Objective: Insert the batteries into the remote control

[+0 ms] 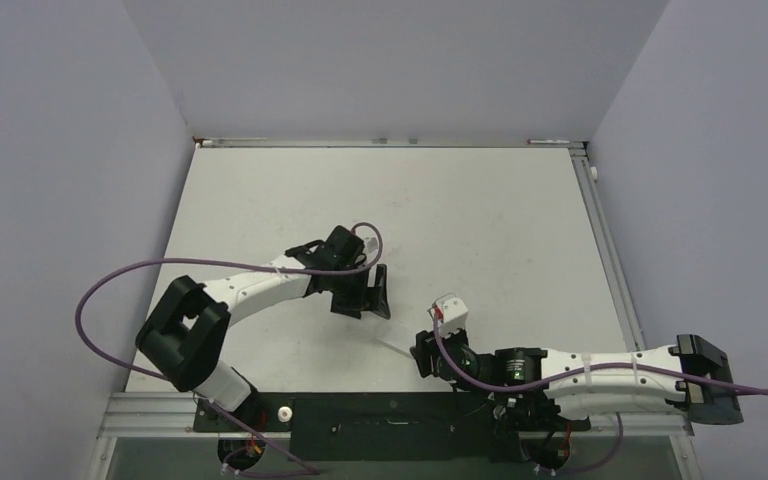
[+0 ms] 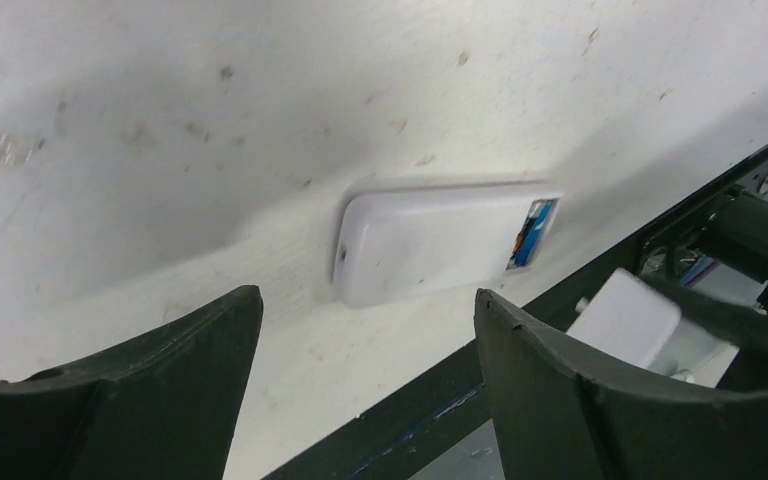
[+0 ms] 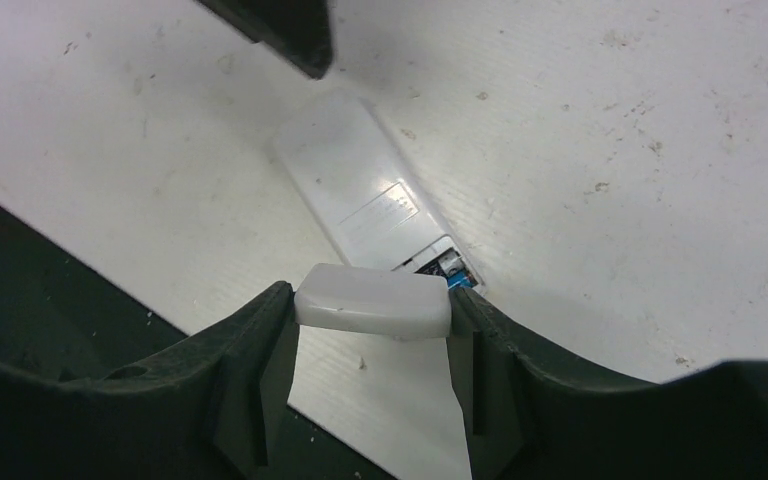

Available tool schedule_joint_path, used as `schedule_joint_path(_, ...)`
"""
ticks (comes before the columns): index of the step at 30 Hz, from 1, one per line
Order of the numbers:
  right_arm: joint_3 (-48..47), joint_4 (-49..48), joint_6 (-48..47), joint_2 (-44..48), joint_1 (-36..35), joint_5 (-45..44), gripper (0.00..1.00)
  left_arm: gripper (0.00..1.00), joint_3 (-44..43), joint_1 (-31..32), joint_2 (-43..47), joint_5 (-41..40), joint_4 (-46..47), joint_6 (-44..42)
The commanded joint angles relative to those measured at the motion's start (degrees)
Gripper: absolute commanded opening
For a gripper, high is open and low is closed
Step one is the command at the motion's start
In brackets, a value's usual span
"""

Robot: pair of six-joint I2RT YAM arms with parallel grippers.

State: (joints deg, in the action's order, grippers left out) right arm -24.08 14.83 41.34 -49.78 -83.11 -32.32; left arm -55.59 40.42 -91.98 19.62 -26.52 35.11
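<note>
**A:** While the overhead camera took in both arms, could you find the remote control [image 1: 393,343]?

**B:** Barely. It was a pale sliver on the white counter [image 1: 480,220]. The left pincer [image 1: 367,308] was on its far side and the right pincer [image 1: 420,347] at its near end. Neither pincer's jaws could be read from up there.

**A:** And the left wrist view?

**B:** That one settled it: the left pincer stood open and empty, short of the remote and not touching it. The remote lay flat, plain back up. Its battery bay [image 2: 517,250] was uncovered at the end toward the right arm, with a blue battery [image 2: 533,232] showing inside. I could not tell whether the dark one was seated.

**A:** The right wrist view?

**B:** Only there was the grip clear. The right pincer was clamped on a small white plastic piece [image 3: 372,300], held just above the remote's open end. I'd judge it to be the bay cover.

**A:** How would the remote handle?

**B:** Light, stiff and smooth, I'd say, so apt to skate on the counter when pushed. I'd pinch it across the long edges near the middle. That keeps clear of the open bay, so nothing inside is knocked loose.
</note>
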Motion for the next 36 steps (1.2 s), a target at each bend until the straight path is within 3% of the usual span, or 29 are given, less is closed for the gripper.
schedule_joint_path(1,0.4,-1.4,9.1,-4.0,3.5,-2.2,0.08,0.75,6.4,-0.2,7.8,-4.5,-1.9,4.0)
schedule_joint_path(7,2.2,-1.0,18.1,-4.0,3.8,-2.4,0.08,0.75,12.7,-0.7,14.6,-2.4,1.1,6.2)
schedule_joint_path(14,2.6,4.6,26.2,1.8,3.8,-5.2,0.09,0.75,15.4,-1.5,15.9,1.6,5.2,7.5)
schedule_joint_path(23,3.9,3.1,19.0,5.8,4.1,-3.8,0.09,0.75,17.4,-4.3,14.7,8.7,11.9,9.3)
schedule_joint_path(27,5.2,4.5,20.5,5.5,5.7,-3.5,0.09,0.75,17.9,-5.9,15.3,10.7,12.7,9.6)
schedule_joint_path(36,14.7,-14.0,24.3,6.4,5.3,-3.2,0.08,0.75,18.8,-8.5,17.1,13.5,11.8,8.3)
